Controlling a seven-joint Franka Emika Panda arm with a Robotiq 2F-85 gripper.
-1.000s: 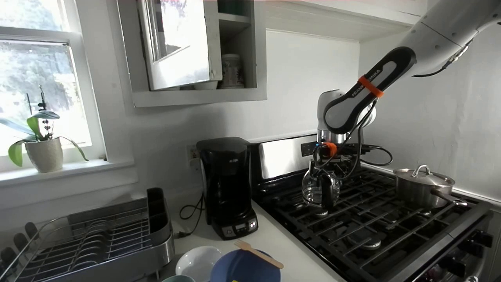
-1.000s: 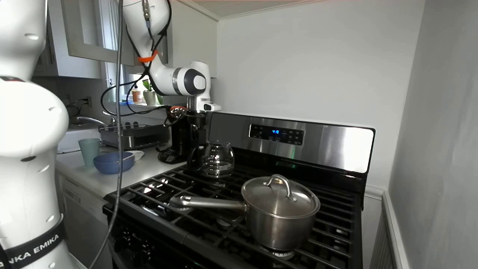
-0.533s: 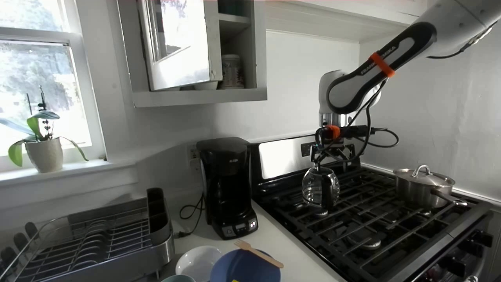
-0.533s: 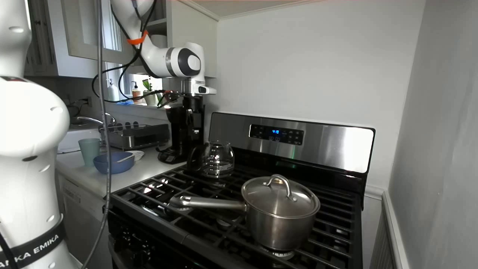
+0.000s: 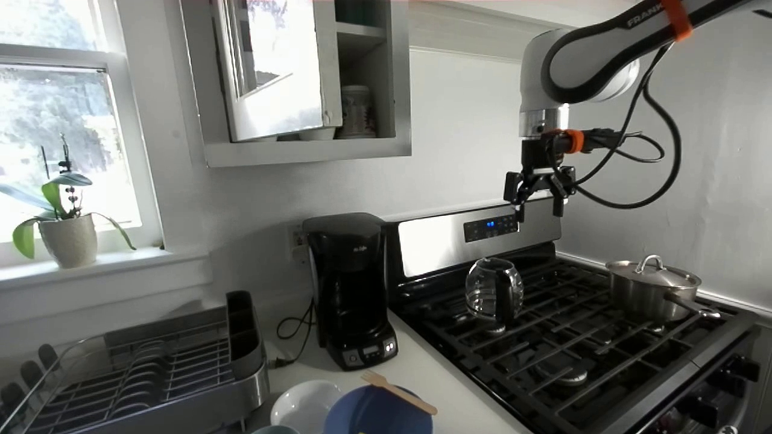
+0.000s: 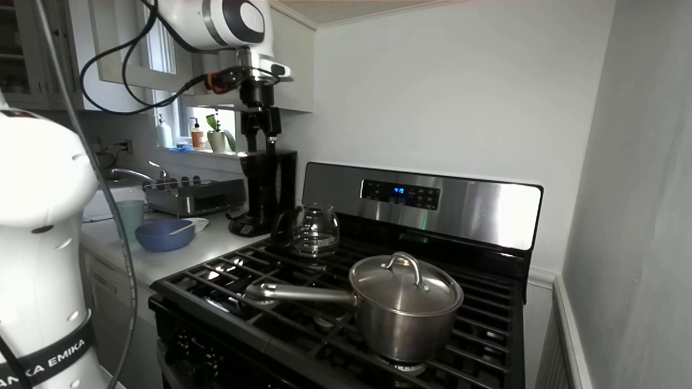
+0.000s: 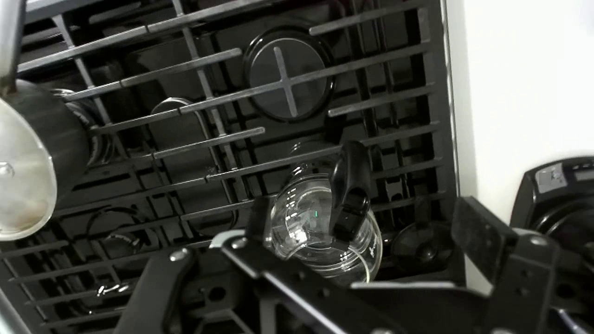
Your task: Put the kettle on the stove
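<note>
The clear glass kettle (image 5: 482, 295) with its black loop handle stands upright on the grates of the stove (image 5: 579, 337), at the back near the counter side. It also shows in an exterior view (image 6: 316, 232) and in the wrist view (image 7: 304, 208). The stove's steel back panel (image 6: 481, 210) with its lit display is behind it. My gripper (image 5: 540, 212) is open and empty, well above the kettle and apart from it. The open fingers also show in an exterior view (image 6: 261, 143) and in the wrist view (image 7: 369, 225), where they partly cover the kettle.
A lidded steel pot (image 6: 408, 329) stands on the stove, its handle sticking out. The black coffee maker (image 5: 350, 241) stands on the counter beside the stove. A blue bowl (image 5: 374, 413), a white bowl (image 5: 304, 404) and a dish rack (image 5: 181, 361) are nearby. A cabinet door (image 5: 280, 78) hangs open.
The gripper, around the kettle's handle a second ago, has risen well above it and drawn away, and its fingers now show spread. The kettle has stayed in place on the stove.
</note>
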